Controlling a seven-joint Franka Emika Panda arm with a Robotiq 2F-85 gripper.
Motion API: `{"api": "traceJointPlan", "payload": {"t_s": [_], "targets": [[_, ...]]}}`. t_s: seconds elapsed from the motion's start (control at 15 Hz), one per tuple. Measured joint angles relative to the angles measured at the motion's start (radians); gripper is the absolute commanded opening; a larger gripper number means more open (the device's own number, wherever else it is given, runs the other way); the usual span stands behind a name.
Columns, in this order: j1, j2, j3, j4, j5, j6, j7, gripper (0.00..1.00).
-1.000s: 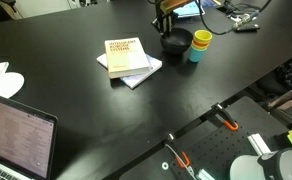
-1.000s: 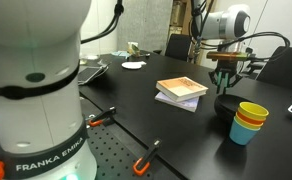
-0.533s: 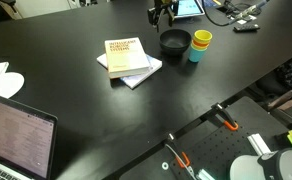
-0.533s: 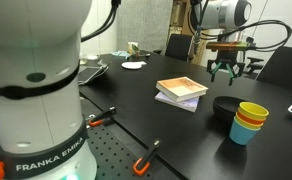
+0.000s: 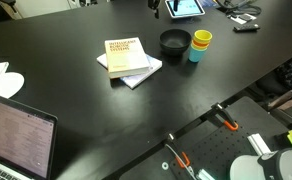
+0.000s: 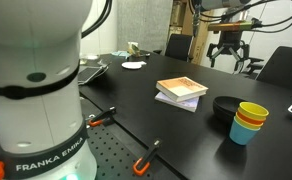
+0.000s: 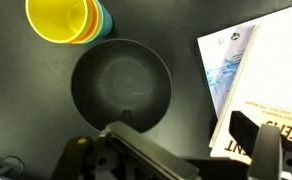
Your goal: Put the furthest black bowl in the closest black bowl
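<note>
The black bowl (image 5: 174, 41) (image 6: 229, 108) sits on the desk (image 5: 86, 110), touching or just beside the stacked cups (image 5: 200, 44), with the books (image 5: 128, 60) near its other side. A second ago my claw (image 6: 229, 58) was down at the bowl; it has since risen well above it, fingers spread and empty. The arm points straight down, and my wrist view looks into the bowl (image 7: 121, 88).

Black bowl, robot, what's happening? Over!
Gripper open, empty, hovering above black bowl. Bowl on table. Stacked cups and books flank it.
</note>
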Motion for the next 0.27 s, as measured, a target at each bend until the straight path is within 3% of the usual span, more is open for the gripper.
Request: {"api": "traceJointPlan", "payload": {"t_s": [0.27], "targets": [[0.0,-0.038,0.009,-0.028,0.019,-0.009,0.0,1.0]]}}
